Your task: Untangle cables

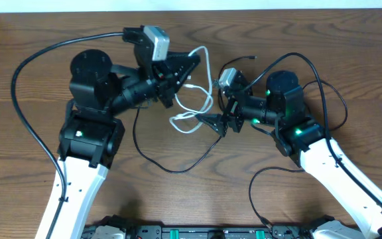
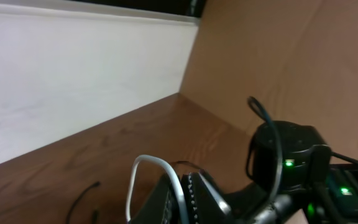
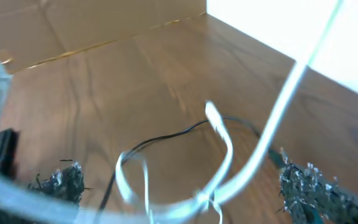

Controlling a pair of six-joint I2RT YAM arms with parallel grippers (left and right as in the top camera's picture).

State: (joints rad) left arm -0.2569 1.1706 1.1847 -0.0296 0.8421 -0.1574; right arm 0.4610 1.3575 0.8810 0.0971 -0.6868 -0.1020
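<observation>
A tangle of cables is seen around the middle of the wooden counter, somewhat nearer its far edge, between the two claws; the white cable is looped there in several bends, and part of it runs from beside the left claw down towards the right claw; a thin black cable is draped from under the left arm in a wide curve towards the near edge and back up to the right claw; another thin black cable with a small plug end is seen just beyond the right claw, towards the far edge.

In the left wrist view a loop of the white cable is seen arching up right at the left claw's fingers, which stand close together; whether they are clenched on it cannot be told; the right arm, with green lights lit, is seen behind, and a small black cable end lies on the counter to the side.

In the right wrist view the right claw's fingers are held wide apart, released; the white cable passes slantwise through the gap, blurred, and the black cable lies on the counter beyond it; nothing is gripped there.
</observation>
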